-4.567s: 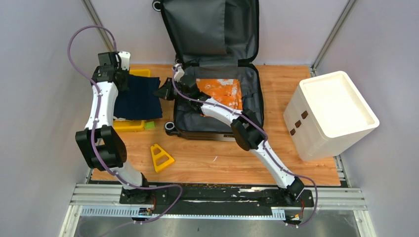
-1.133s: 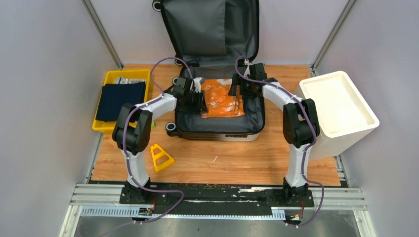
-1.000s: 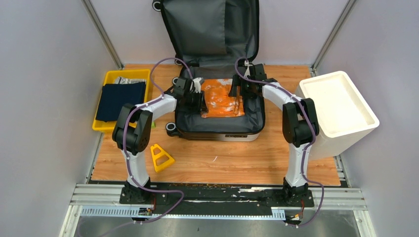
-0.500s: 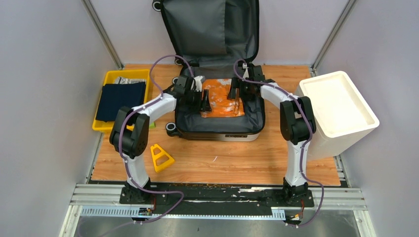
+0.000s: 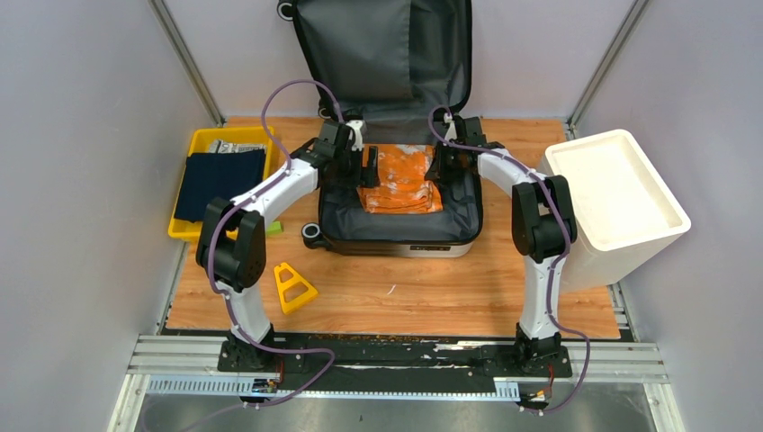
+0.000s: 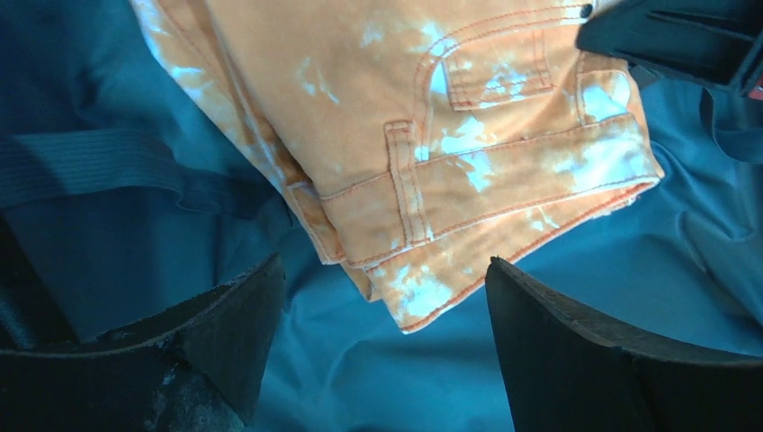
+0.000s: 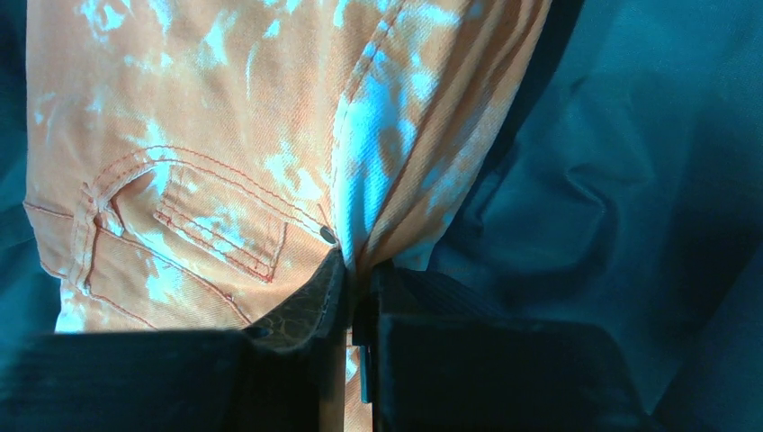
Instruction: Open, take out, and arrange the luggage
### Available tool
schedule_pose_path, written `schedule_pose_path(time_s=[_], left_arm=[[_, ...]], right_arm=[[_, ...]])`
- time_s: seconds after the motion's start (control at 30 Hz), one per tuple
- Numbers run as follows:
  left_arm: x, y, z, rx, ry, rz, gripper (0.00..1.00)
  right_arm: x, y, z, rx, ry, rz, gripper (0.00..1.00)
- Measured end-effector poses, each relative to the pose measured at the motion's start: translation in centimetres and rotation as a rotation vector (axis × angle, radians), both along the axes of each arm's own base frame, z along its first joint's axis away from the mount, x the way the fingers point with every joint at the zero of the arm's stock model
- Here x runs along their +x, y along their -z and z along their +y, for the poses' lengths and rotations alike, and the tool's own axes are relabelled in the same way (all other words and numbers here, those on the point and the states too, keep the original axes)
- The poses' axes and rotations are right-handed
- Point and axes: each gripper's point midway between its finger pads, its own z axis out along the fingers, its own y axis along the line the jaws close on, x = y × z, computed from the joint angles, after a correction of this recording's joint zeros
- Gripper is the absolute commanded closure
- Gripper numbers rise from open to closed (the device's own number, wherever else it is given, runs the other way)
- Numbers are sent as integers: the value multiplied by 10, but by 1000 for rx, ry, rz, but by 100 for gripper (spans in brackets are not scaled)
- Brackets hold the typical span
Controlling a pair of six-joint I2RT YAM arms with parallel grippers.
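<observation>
At the far middle of the table (image 5: 450,288) the luggage (image 5: 396,229) lies open, lid (image 5: 387,54) upright, orange jeans (image 5: 402,184) inside. The right gripper (image 7: 355,279) pinches a fold of the jeans; the left gripper (image 6: 382,279) hangs wide over their waistband corner, apparently not touching.

Small luggage (image 5: 387,63), lying open, lid standing upright at the far side, dark grey lining, black wheels
</observation>
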Motion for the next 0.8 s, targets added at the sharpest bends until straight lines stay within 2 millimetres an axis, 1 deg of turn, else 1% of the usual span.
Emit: schedule_pose_path(time_s=[0.17, 0.27, 0.33, 0.43, 0.5, 0.63, 0.73, 0.8], left_arm=[[9, -1, 4, 21, -37, -17, 8], [20, -1, 0, 16, -54, -22, 8], [26, 5, -3, 12, -62, -20, 10], [31, 22, -6, 13, -68, 3, 11], [33, 33, -7, 19, -71, 23, 12], [39, 53, -6, 44, -94, 51, 13], [41, 57, -4, 46, -111, 51, 13], [44, 56, -4, 38, -117, 39, 10]], right_arm=[[0, -3, 0, 1, 0, -4, 100], [-2, -13, 0, -4, -1, -17, 100], [-3, -22, 1, -8, -3, -35, 100], [-4, -31, -1, -19, 1, -59, 100], [-6, -29, -2, -31, 8, -57, 100], [-11, -17, -7, -52, 25, -31, 100], [-12, -15, -8, -54, 26, -28, 100], [-12, -15, -8, -54, 26, -28, 100]])
